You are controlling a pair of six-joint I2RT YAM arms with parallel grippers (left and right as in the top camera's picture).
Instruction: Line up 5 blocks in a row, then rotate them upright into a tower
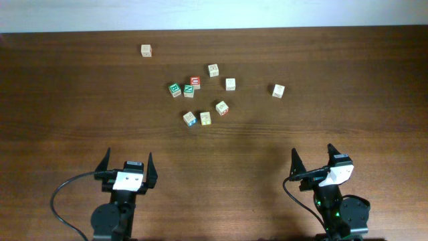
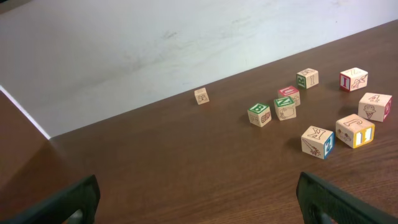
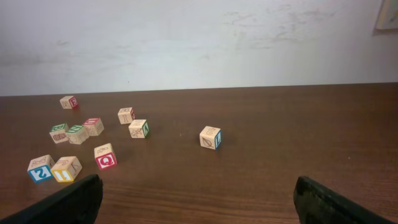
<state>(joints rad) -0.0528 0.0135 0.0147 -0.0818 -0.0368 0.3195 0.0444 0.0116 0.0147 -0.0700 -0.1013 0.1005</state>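
Note:
Several pale wooden letter blocks lie scattered on the far half of the table. A loose cluster (image 1: 195, 82) sits at centre. One block (image 1: 146, 50) lies alone at the far left and another (image 1: 278, 90) alone to the right. The left wrist view shows a green B block (image 2: 259, 114) and a blue-edged block (image 2: 318, 142). The right wrist view shows a red Q block (image 3: 105, 155) and the lone blue-edged block (image 3: 213, 137). My left gripper (image 1: 128, 157) (image 2: 199, 199) and right gripper (image 1: 313, 152) (image 3: 198, 199) stand open near the front edge, well short of the blocks, nothing between their fingers.
The dark wooden table (image 1: 374, 134) ends at a white wall (image 3: 199, 43) behind the blocks. A black cable (image 1: 60, 201) loops beside the left arm's base. Bare wood lies between both grippers and the cluster.

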